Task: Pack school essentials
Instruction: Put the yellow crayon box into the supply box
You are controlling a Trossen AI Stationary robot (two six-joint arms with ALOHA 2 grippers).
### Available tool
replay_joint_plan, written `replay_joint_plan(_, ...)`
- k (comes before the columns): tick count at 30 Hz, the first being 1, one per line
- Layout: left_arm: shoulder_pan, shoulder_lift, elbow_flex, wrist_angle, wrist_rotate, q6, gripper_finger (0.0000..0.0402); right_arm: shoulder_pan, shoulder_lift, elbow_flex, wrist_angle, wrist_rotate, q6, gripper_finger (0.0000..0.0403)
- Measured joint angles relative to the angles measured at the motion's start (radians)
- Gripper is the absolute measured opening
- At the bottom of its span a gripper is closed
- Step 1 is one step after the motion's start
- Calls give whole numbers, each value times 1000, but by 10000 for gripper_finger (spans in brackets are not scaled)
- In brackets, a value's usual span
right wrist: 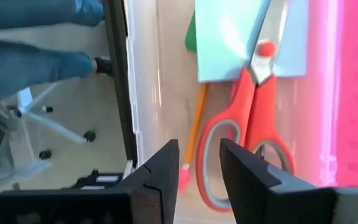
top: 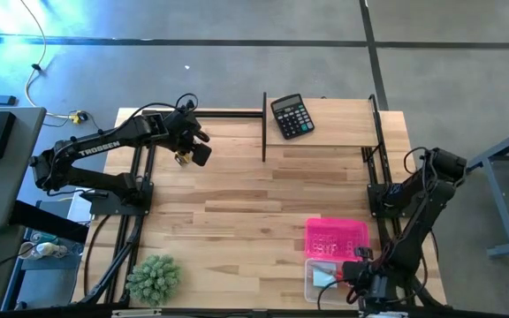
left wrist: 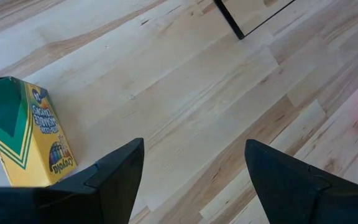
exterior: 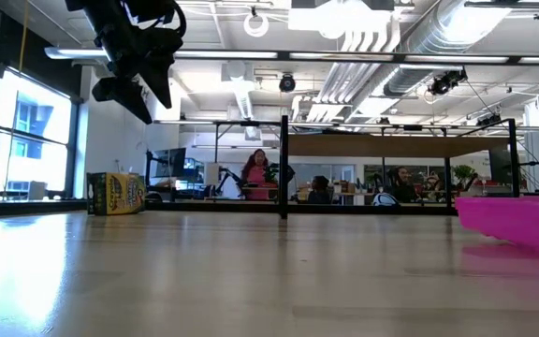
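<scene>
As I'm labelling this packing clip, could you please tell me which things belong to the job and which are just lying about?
Job: red-handled metal scissors, light-blue square paper notepad, thin orange pencil, yellow-green cardboard crayon box, pink plastic case.
Lying about: black calculator, green spiky plant.

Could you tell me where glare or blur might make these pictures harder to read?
Low view: window light glares off the table, and the pink tray shows only as a soft edge. Right wrist view: the scissors look smeared. Left wrist view: the crayon box reads clearly.
</scene>
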Motion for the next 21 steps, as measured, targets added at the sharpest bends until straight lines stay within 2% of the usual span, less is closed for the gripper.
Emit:
replay_joint_plan(3, 0, 0, 0, 0, 0, 2, 266, -16, -5, 0, 0, -13, -10, 108)
replay_joint_plan(11, 0, 0, 0, -1, -27, 45, 266, -122, -29, 0, -1, 109, -6, 108)
replay_joint_plan(15, 7, 0, 0, -1, -36, 68, 266, -192, -29, 0, 0, 173, 59, 108)
replay_joint_plan(21, 46, 0, 0, -2, -57, 62, 266, -279, -29, 0, 0, 190, 94, 108)
